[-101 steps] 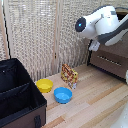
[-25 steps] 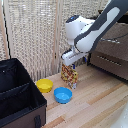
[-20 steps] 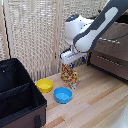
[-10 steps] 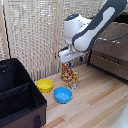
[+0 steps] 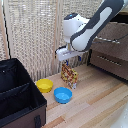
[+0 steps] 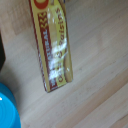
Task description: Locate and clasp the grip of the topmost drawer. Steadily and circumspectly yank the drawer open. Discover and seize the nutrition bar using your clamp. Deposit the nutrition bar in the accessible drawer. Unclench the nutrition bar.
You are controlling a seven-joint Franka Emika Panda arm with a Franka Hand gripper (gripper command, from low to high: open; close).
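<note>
Black fabric forms the big open bin (image 5: 17, 92) at the near corner on the exterior view's left, its inside split by a divider. Just beyond its far edge, on the pale wooden floor (image 5: 95, 107), sit two small bowls close together: a blue bowl (image 5: 63, 94) nearer the camera and a yellow bowl (image 5: 44, 85) a little farther back and toward the exterior view's left.

Behind the blue bowl stands the nutrition bar (image 5: 69, 76), a yellow-orange packet with red-brown markings, upright or nearly so on the floor. In the wrist view the nutrition bar (image 6: 56, 45) fills much of the frame as a long yellow wrapper with a red strip of lettering down one side, lying across the wood grain, with the rim of the blue bowl (image 6: 8, 107) at the corner beside it.

Directly above the packet hangs the white robot arm (image 5: 87, 30), its wrist block pointing down, and the fingers (image 5: 68, 62) reach toward the packet's top. They are spread wide open, but whether they touch the wrapper cannot be told from either view.

Farther back, on the exterior view's right, stands the dark brown dresser (image 5: 111, 52); its topmost drawer (image 5: 111, 34) is partly hidden by the arm. A pale reed blind (image 5: 35, 35) covers the wall behind.
</note>
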